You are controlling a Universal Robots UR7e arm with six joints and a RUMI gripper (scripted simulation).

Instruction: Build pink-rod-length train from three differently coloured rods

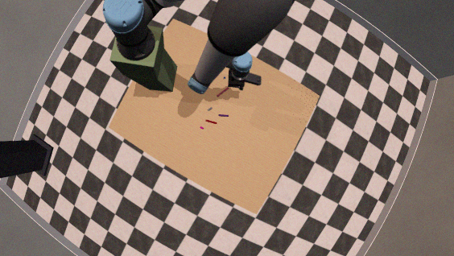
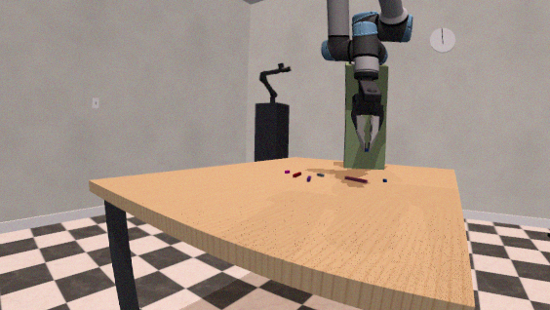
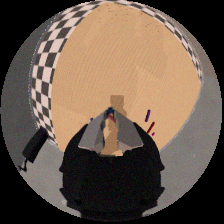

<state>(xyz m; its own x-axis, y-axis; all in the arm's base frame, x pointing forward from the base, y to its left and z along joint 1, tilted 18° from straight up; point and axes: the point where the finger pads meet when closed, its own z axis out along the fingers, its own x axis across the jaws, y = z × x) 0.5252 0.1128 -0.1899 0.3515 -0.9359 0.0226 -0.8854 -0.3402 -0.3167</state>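
My gripper (image 2: 367, 148) (image 3: 110, 110) is shut on a small blue rod (image 2: 367, 150) (image 3: 110, 109) and holds it above the table; the top view hides the fingertips. Another blue rod (image 1: 224, 77) (image 2: 384, 180) (image 3: 91, 119) lies on the table. The long pink rod (image 1: 222, 92) (image 2: 356, 179) (image 3: 112, 119) lies in the arm's shadow. A grey rod (image 1: 209, 109) (image 2: 320, 174), a purple rod (image 1: 223, 115) (image 2: 308, 178) (image 3: 147, 115), a red rod (image 1: 211, 121) (image 2: 296, 174) (image 3: 150, 127) and a magenta rod (image 1: 201, 128) (image 2: 287, 172) (image 3: 153, 134) lie apart, at different angles.
The wooden table (image 1: 241, 169) (image 2: 341, 234) (image 3: 110, 60) carries the rods. The green pedestal (image 1: 163, 72) (image 2: 351, 146) of the arm stands at the table's back edge. A black stand (image 1: 24, 158) (image 2: 271, 132) with a small arm is beyond the table.
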